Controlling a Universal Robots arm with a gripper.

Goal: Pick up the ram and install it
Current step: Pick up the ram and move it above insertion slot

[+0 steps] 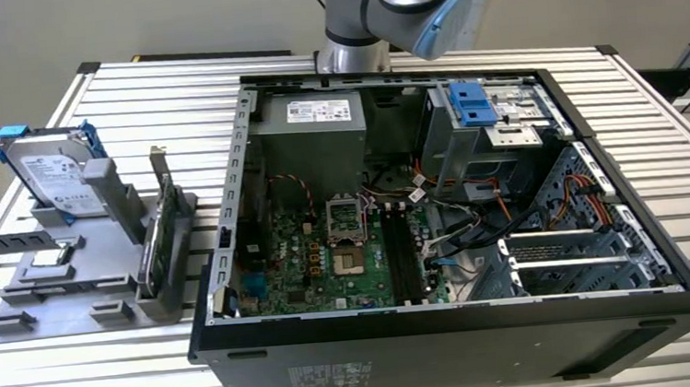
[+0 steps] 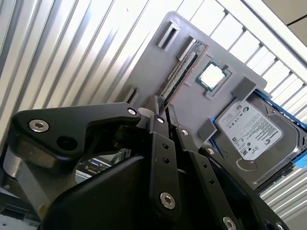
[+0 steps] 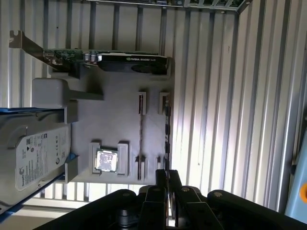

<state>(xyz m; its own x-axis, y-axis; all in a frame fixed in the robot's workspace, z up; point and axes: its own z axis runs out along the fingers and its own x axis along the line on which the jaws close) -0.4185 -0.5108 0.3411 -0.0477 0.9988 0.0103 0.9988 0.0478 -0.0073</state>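
A robotics lab or test workshop is indicated. A ribbed aluminium table point(image 1: 127, 90) is seen, on which an opened PC case point(image 1: 455, 333) is laid with its motherboard point(image 1: 325, 260) exposed. Beside it, a grey fixture point(image 1: 82, 288) is set, in which a hard drive point(image 1: 54, 175), a card point(image 3: 120, 60), a processor point(image 2: 212, 76) and another ram point(image 2: 181, 72) stick are held. An arm point(image 1: 392, 5) is mounted behind the case.

White printed labels on the hard drive point(image 2: 249, 132) and power supply point(image 1: 310, 115), seemingly illegible.
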